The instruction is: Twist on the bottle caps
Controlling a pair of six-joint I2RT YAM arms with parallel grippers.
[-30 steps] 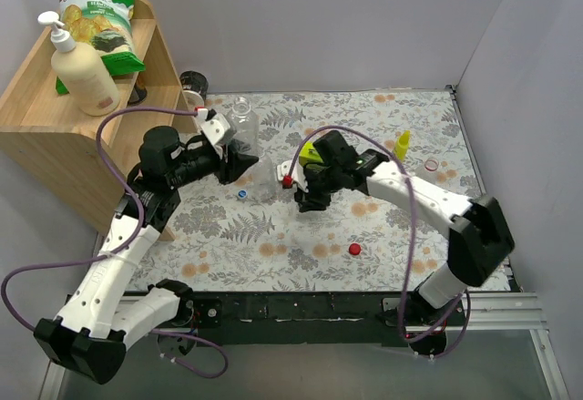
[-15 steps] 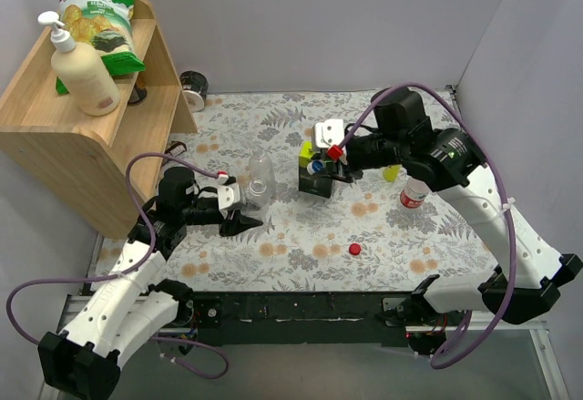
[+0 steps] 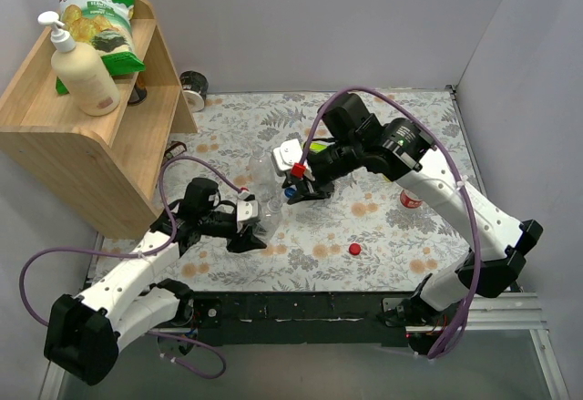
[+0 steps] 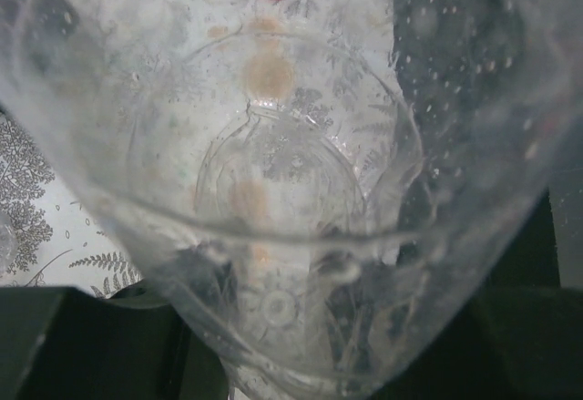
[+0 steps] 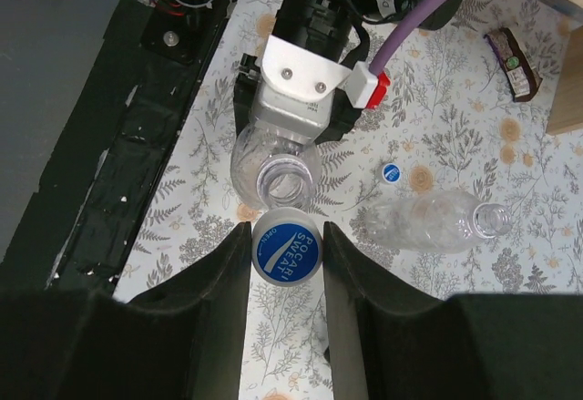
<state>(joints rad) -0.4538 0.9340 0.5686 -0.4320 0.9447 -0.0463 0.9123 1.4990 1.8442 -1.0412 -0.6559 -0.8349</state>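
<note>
Left gripper (image 3: 256,221): clamps open bottle (image 5: 273,168).
Right gripper (image 3: 299,190): pinches blue cap (image 5: 285,252) beside its mouth.
Progress: seemingly nothing capped yet.

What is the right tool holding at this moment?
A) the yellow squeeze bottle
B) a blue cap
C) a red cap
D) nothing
B: in the right wrist view the blue cap sits pinched in the right tool, just short of the open mouth of the clear bottle that the left tool holds, while the red cap lies loose on the table.
</note>
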